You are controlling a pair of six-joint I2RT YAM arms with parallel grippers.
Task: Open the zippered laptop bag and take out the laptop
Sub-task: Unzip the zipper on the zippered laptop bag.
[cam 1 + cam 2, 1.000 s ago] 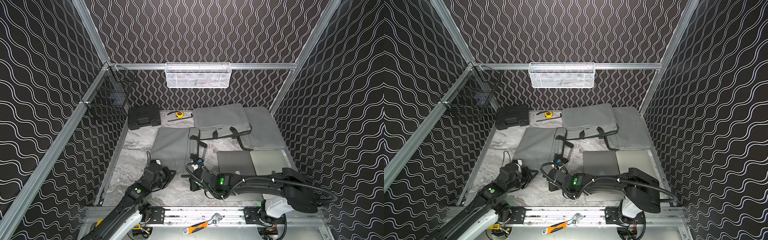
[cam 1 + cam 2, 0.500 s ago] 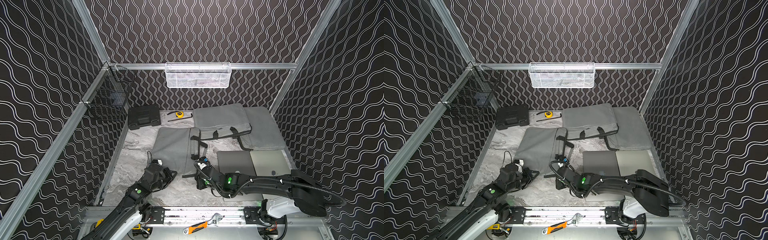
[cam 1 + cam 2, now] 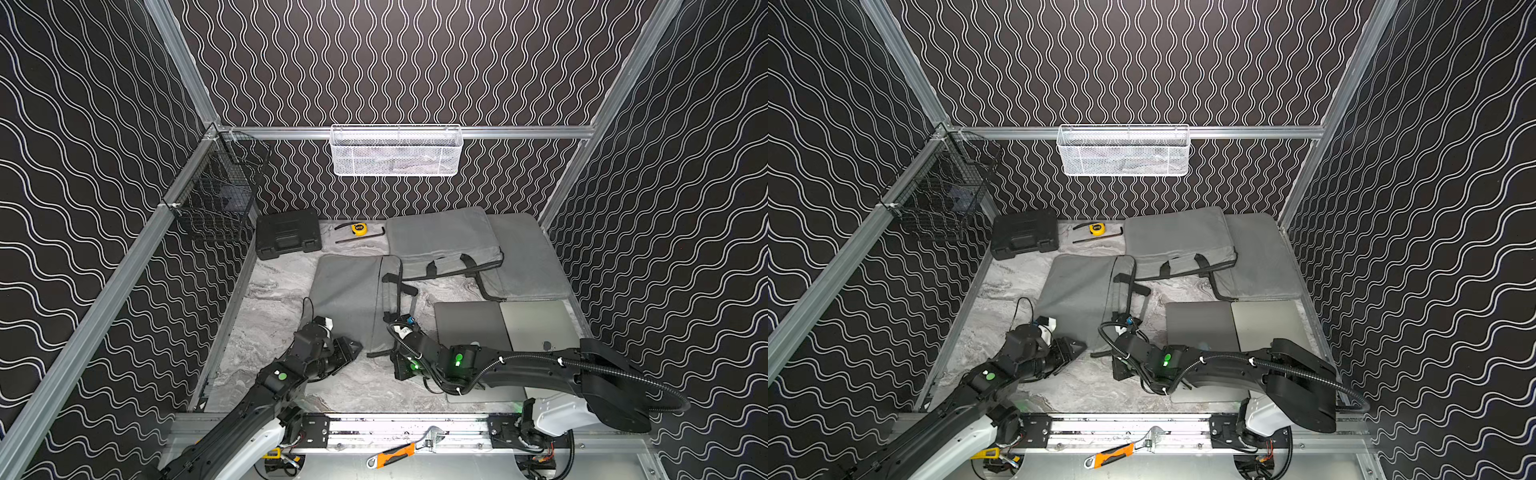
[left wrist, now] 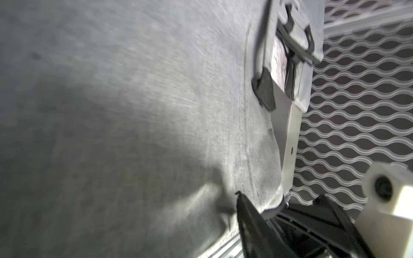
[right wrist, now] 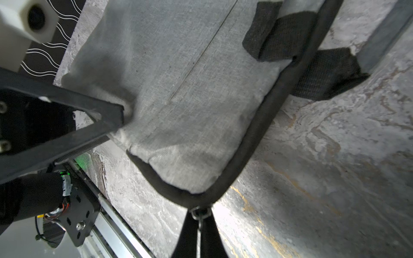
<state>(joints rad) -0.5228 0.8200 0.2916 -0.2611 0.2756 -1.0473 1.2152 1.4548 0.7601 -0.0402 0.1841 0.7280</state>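
Note:
The grey laptop bag (image 3: 349,297) (image 3: 1075,291) lies flat left of the table's middle, with a black zipper band (image 5: 259,125) round its edge. My left gripper (image 3: 348,350) (image 4: 278,196) stands open at the bag's near edge, and that edge lies between its fingers (image 4: 245,214). At the near right corner, my right gripper (image 3: 395,361) (image 5: 201,225) is shut on the metal zipper pull (image 5: 200,212). The laptop is hidden.
Two closed grey notebook computers (image 3: 469,328) (image 3: 536,322) lie under my right arm. Two more grey bags (image 3: 440,241) (image 3: 523,257) sit at the back right. Back left are a black case (image 3: 287,233) and a yellow tape measure (image 3: 358,228). Wire baskets (image 3: 395,151) (image 3: 216,199) hang on the walls.
My left gripper has opened and let go of the bag's near edge. My right gripper moved a little to the right, still shut on the zipper pull. The bag's right edge has settled flatter.

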